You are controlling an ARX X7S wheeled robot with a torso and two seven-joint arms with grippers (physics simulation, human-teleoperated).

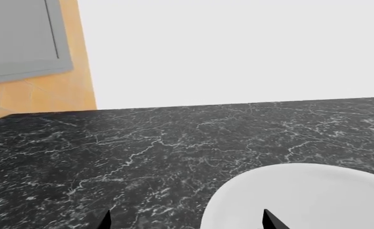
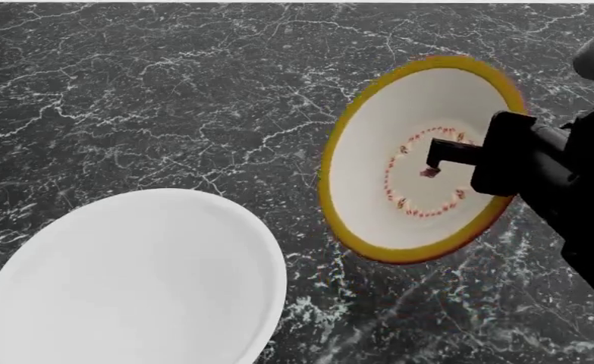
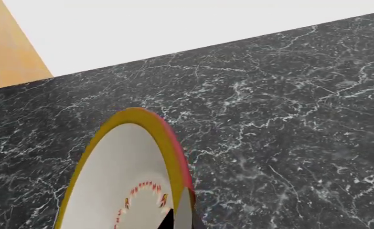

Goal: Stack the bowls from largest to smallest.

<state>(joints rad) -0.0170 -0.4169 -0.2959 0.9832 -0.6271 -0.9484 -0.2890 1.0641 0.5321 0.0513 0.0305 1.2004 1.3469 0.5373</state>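
Observation:
The large plain white bowl [image 2: 135, 280] sits on the black marble counter at the near left; it also shows in the left wrist view [image 1: 308, 200]. The medium cream bowl [image 2: 388, 129] with the yellow-red rim and red-dotted ring is tilted on edge, lifted off the counter. My right gripper [image 2: 444, 159] is shut on its rim, with one finger inside the bowl; the right wrist view shows the bowl [image 3: 110, 181] and the gripper [image 3: 177, 220]. My left gripper [image 1: 188, 222] is open, its fingertips just short of the white bowl's left rim. The small white bowl is out of view.
The black marble counter [image 2: 155, 98] stretches around both bowls. Its far edge meets a white wall [image 1: 238, 47], with an orange floor [image 1: 40, 95] and a grey panel [image 1: 15, 38] beyond one end.

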